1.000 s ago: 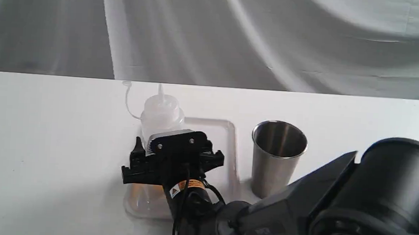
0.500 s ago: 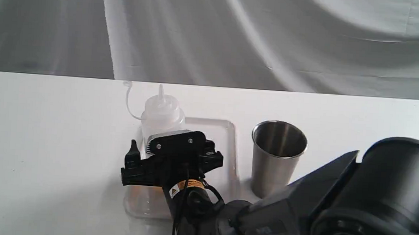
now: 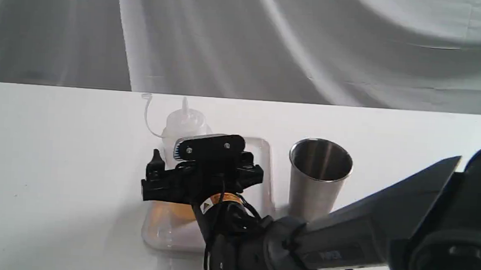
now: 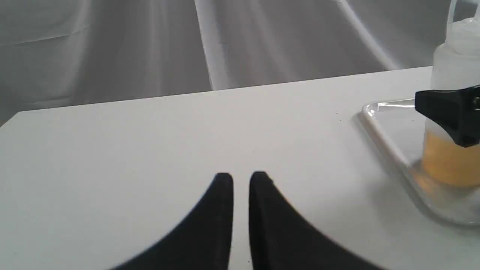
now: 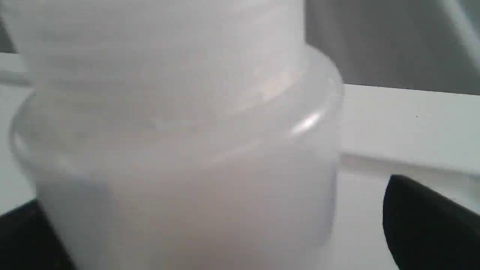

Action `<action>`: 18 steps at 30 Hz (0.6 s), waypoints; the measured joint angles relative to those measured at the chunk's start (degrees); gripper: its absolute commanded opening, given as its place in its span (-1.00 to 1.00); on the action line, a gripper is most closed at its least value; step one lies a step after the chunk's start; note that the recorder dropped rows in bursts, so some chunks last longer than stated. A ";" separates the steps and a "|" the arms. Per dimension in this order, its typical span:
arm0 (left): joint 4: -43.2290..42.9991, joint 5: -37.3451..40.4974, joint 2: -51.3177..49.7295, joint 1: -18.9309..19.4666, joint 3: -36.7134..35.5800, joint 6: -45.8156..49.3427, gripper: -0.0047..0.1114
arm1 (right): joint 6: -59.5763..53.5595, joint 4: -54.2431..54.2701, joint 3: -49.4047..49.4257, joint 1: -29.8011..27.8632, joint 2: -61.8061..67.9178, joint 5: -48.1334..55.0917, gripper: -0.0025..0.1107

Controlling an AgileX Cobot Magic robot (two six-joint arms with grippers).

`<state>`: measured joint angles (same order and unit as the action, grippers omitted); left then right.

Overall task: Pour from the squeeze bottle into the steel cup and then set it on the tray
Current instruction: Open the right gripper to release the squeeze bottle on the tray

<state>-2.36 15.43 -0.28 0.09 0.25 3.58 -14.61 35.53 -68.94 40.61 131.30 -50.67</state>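
The squeeze bottle (image 3: pixel 184 125) stands upright on the tray (image 3: pixel 265 153), amber liquid low inside it. Up close in the right wrist view the squeeze bottle (image 5: pixel 180 150) fills the picture. My right gripper (image 3: pixel 203 168) is open around the bottle's body, one fingertip (image 5: pixel 416 213) clearly apart from the wall. The steel cup (image 3: pixel 319 177) stands upright on the table just right of the tray. My left gripper (image 4: pixel 242 178) is shut with nothing in it, well above bare table, left of the tray (image 4: pixel 378 127) and the bottle (image 4: pixel 455 67). It does not show in the exterior view.
The bottle's thin cap strap (image 3: pixel 146 112) arcs up to its left. A grey draped cloth (image 3: pixel 246 39) hangs behind the white table (image 3: pixel 55 161). My right arm's dark links (image 3: pixel 384 240) fill the near right corner, in front of the cup's base.
My right gripper's fingers spread a little, then it rose along the bottle, which stayed upright on the tray. The arm's near links lifted. The cup did not move.
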 measured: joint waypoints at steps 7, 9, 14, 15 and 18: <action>0.00 0.00 0.00 0.00 0.00 0.00 -0.78 | -0.22 -5.69 5.21 0.21 -3.85 0.50 0.90; 0.00 0.00 0.00 0.00 0.00 0.00 -0.78 | -0.35 -6.09 6.23 0.60 -5.00 0.92 0.90; 0.00 0.00 0.00 0.00 0.00 0.00 -0.78 | -1.53 -6.59 8.51 1.82 -7.30 1.70 0.90; 0.00 0.00 0.00 0.00 0.00 0.00 -0.78 | -1.53 -6.59 8.97 1.98 -7.61 1.73 0.90; 0.00 0.00 0.00 0.00 0.00 0.00 -0.78 | -1.76 -6.04 10.82 2.60 -8.90 2.14 0.90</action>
<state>-2.36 15.43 -0.28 0.09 0.25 3.58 -16.38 29.49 -58.12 43.22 122.41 -48.53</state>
